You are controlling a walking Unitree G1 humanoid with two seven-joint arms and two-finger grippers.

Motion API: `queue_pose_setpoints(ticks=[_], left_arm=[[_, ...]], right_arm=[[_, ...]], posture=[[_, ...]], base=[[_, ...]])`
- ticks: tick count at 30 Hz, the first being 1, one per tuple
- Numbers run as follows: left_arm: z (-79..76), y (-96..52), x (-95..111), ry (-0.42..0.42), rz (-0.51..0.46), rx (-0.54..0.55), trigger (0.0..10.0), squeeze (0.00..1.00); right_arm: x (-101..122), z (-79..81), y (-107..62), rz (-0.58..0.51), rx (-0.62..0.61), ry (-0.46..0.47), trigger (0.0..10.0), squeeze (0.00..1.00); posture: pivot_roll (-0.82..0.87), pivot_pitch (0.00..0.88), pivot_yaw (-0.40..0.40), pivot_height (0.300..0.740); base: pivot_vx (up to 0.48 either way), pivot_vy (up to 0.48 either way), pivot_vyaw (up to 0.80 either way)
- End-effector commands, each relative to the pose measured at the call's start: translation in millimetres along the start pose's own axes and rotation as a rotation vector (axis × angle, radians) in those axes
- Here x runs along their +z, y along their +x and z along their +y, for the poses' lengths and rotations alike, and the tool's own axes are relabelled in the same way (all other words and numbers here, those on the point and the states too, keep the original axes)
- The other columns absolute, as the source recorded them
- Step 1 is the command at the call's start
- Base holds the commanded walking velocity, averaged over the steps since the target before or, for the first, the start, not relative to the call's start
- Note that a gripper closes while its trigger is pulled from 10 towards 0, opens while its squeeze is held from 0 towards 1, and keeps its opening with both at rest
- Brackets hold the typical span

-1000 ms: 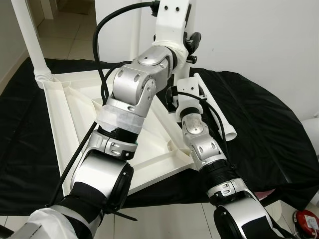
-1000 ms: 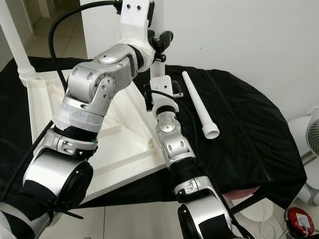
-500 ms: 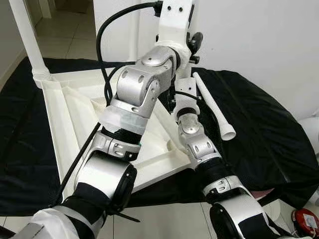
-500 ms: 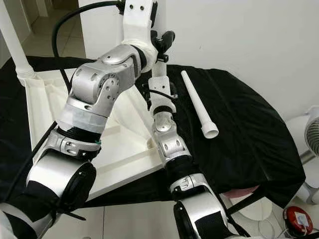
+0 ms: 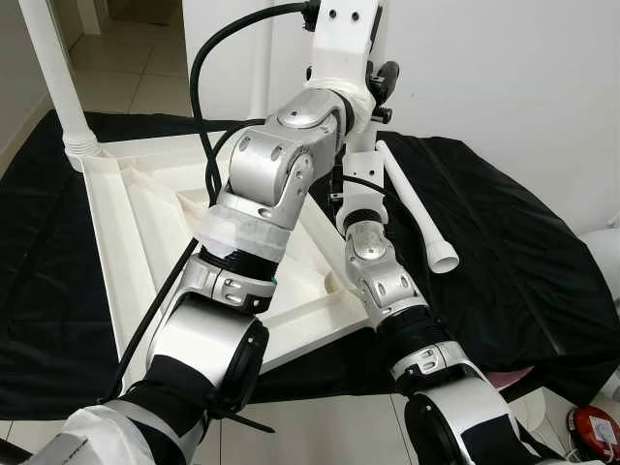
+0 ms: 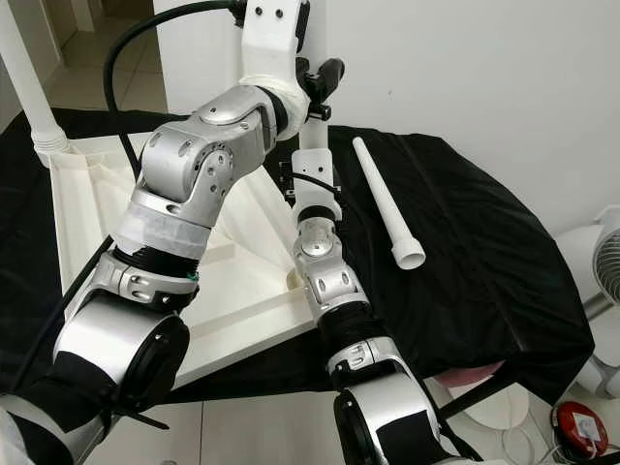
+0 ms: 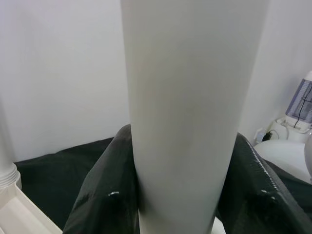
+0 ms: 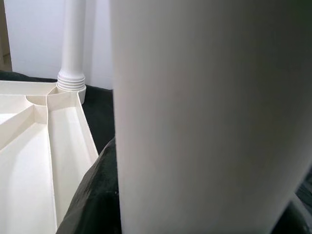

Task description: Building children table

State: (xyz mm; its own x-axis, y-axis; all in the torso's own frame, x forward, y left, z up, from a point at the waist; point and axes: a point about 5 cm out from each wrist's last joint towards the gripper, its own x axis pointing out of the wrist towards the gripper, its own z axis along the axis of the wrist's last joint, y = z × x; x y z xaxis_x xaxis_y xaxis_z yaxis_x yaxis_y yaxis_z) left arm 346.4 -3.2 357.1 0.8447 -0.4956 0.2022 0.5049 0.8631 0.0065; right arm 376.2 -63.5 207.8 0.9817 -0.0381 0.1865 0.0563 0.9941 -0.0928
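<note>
From the head views, an upturned white plastic children's tabletop (image 5: 145, 223) lies on a black cloth (image 6: 465, 252) over a table (image 5: 126, 68) by a white wall, a loose white leg tube (image 6: 387, 208) beside it. In the left wrist view, the left tool (image 7: 180, 195) clenches an upright white table leg (image 7: 187, 97). In the right wrist view, the right tool (image 8: 204, 214) grasps that same leg; no writing is legible.

An overturned tabletop (image 5: 136, 232) lies on a cloth (image 6: 484, 252) spread over a table, its ribbed underside facing up. At the tabletop's far left corner a fitted leg (image 5: 53, 82) stands upright in its socket. At the tabletop's far right corner a second leg (image 7: 190, 112) stands upright; the left tool (image 7: 187, 195) is closed around another leg and the right tool (image 8: 195, 214) lower on the same leg. To the right of the tabletop a loose leg (image 6: 386, 201) lies flat on the cloth, its wider end nearest the robot.
</note>
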Motion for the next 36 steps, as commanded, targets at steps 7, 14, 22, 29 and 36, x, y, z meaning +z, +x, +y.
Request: queue_pose_setpoints(ticks=[7, 14, 22, 29, 36], left_arm=[[-15.4, -1.7, 10, 0.02, -0.061, -0.08, 10.0, 1.0], [-19.7, -7.6, 12, 0.045, -0.111, -0.138, 10.0, 0.0], [-10.0, -19.4, 8, -0.096, -0.135, -0.196, 10.0, 0.0], [-2.6, -23.5, 0, -0.122, -0.121, -0.178, 10.0, 0.0], [8.1, -30.7, -20, -0.139, -0.082, -0.132, 10.0, 0.0]], right_arm=[[-6, -6.6, 2.5, 0.043, -0.028, 0.039, 10.0, 0.0], [-8, -12.0, 4.6, 0.062, -0.044, 0.077, 10.0, 0.0], [-13, -24.1, 6.3, 0.08, -0.051, 0.104, 10.0, 0.0], [-13, -31.7, 7.1, 0.063, -0.04, 0.11, 10.0, 0.0], [-16, -42.6, 1.8, 0.043, -0.033, 0.12, 10.0, 0.0]], posture=[[0.01, 0.0, -0.115, 0.74], [0.0, 0.0, -0.111, 0.74], [0.01, 0.0, -0.113, 0.74], [0.01, 0.0, -0.113, 0.74], [0.01, 0.0, -0.116, 0.74]], base=[[0.0, 0.0, 0.0], [0.0, 0.0, 0.0], [0.0, 0.0, 0.0], [0.0, 0.0, 0.0], [0.0, 0.0, 0.0]])
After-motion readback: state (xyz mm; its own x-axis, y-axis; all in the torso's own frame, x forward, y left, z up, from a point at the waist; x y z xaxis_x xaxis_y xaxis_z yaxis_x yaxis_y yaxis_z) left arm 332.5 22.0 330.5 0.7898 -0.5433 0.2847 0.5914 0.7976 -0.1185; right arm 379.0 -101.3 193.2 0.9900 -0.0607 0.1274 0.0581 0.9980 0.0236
